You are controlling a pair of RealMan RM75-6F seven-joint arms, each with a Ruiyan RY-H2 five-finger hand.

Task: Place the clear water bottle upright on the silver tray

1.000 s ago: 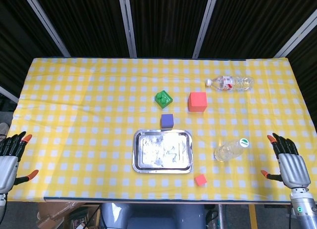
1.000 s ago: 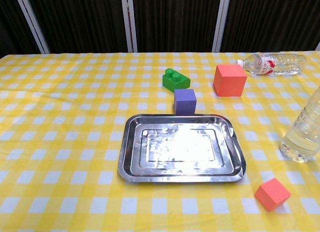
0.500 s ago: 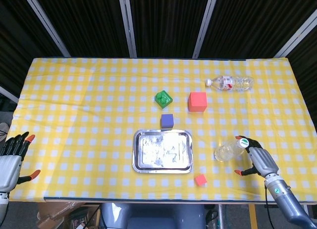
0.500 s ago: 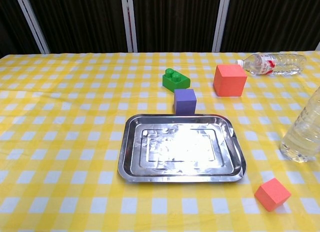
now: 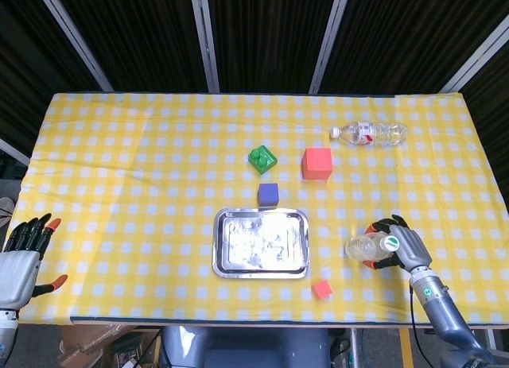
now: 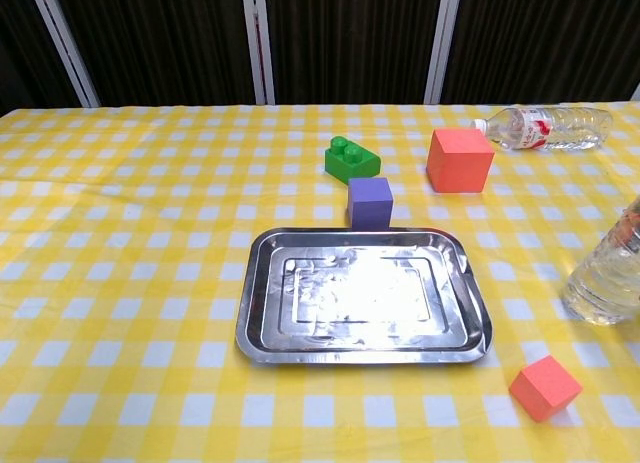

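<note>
The clear water bottle (image 5: 366,245) (image 6: 603,277) with a green-marked white cap stands on the yellow checked cloth, right of the silver tray (image 5: 261,242) (image 6: 360,293). In the head view my right hand (image 5: 400,247) wraps its fingers around the bottle's upper part near the cap. The tray is empty. My left hand (image 5: 21,258) hovers off the table's front left corner, fingers spread and holding nothing. The chest view cuts the bottle off at the right edge and hardly shows the right hand.
A second bottle (image 5: 369,133) with a red label lies at the back right. A large red cube (image 5: 316,163), a green brick (image 5: 261,158) and a purple cube (image 5: 268,194) sit behind the tray. A small red cube (image 5: 321,288) lies at its front right.
My right hand has come in from the table's right edge to the bottle and closed its fingers around its top. The bottle's cap has shifted slightly. The left hand has barely moved.
</note>
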